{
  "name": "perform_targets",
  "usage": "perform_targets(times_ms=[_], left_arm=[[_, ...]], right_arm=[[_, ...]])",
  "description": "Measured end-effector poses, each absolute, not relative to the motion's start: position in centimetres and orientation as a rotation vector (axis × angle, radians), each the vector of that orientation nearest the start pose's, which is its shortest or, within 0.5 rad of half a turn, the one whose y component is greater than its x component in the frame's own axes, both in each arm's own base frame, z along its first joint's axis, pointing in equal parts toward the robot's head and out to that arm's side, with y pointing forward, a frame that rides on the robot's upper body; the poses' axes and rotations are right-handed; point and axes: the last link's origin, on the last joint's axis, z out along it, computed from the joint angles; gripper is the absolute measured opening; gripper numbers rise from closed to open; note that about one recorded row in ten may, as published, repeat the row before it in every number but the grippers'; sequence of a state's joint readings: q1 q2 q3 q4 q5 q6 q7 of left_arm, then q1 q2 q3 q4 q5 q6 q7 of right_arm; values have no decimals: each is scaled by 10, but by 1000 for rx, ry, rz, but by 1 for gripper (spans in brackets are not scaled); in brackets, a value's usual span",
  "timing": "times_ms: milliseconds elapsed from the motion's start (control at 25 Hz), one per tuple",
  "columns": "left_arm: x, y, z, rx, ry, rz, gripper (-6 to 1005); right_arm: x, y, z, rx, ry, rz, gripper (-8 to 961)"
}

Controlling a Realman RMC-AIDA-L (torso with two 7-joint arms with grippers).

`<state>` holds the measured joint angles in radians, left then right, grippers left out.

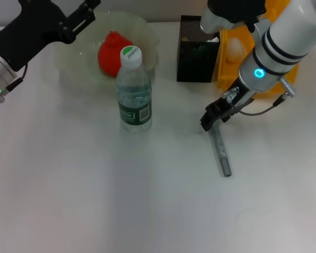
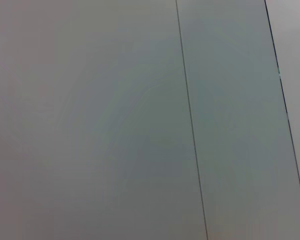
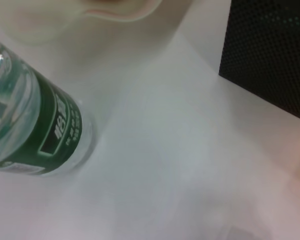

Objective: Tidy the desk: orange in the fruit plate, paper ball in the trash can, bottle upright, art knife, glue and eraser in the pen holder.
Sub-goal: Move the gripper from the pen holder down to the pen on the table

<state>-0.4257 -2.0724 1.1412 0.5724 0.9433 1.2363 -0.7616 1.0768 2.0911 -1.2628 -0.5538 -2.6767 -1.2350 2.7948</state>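
Note:
The orange [image 1: 111, 51] lies in the pale-green fruit plate [image 1: 147, 32] at the back left. Just in front of the plate the bottle [image 1: 133, 92] stands upright; the right wrist view shows its green label [image 3: 50, 132] close by. The black mesh pen holder [image 1: 197, 51] stands at the back centre, and the yellow trash can [image 1: 229, 63] beside it holds a whitish paper ball [image 1: 235, 48]. The grey art knife [image 1: 221, 153] lies on the table. My right gripper [image 1: 213, 117] is low at the knife's far end. My left gripper [image 1: 83, 20] hovers open over the plate's back left rim, empty. Glue and eraser are out of view.
The white tabletop [image 1: 95, 200] stretches in front of the bottle and knife. The left wrist view shows only pale flat panels [image 2: 90, 120] with thin dark seams. A corner of the pen holder [image 3: 270, 55] fills the far side of the right wrist view.

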Motion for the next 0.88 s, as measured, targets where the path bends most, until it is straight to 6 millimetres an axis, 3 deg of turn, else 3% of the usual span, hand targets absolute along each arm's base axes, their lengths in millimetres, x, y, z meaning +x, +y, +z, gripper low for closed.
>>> perform_targets(times_ms=[880], left_arm=[[-243,362,23,-2065,-192,-989,666]], right_arm=[[169,412,-76,-2400,1287,-604,348]])
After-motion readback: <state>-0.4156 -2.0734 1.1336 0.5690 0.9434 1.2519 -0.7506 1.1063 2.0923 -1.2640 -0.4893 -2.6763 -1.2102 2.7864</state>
